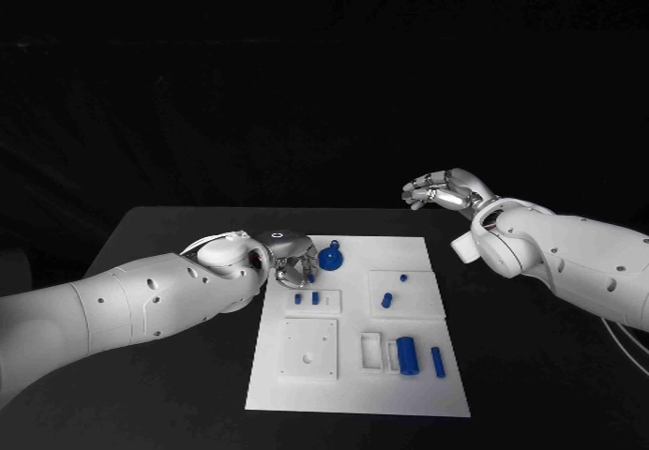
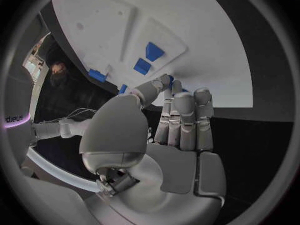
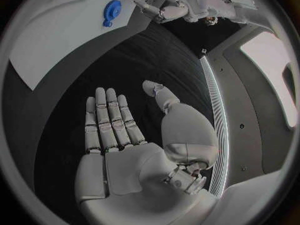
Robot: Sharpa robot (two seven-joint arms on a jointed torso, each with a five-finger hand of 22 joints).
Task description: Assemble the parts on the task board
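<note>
The white task board (image 1: 406,394) lies in the middle of the black table. My left hand (image 1: 281,255) hovers over the board's far left corner, beside a round blue part with a tab (image 1: 330,256). A small blue part (image 2: 170,79) shows between its thumb and fingertips, and they are opening around it. Two short blue parts (image 1: 306,298) stand in a raised block just nearer than that hand. My right hand (image 1: 440,192) is raised beyond the board's far right corner, over bare table. In the right wrist view, my right hand (image 3: 119,140) is flat and holds nothing.
More blue parts stand on the board: two small ones (image 1: 394,290) at the centre right, then a thick cylinder (image 1: 406,354) and a slim pin (image 1: 438,362) near the front right. A white block with holes (image 1: 309,349) sits at the front left. Black table surrounds the board.
</note>
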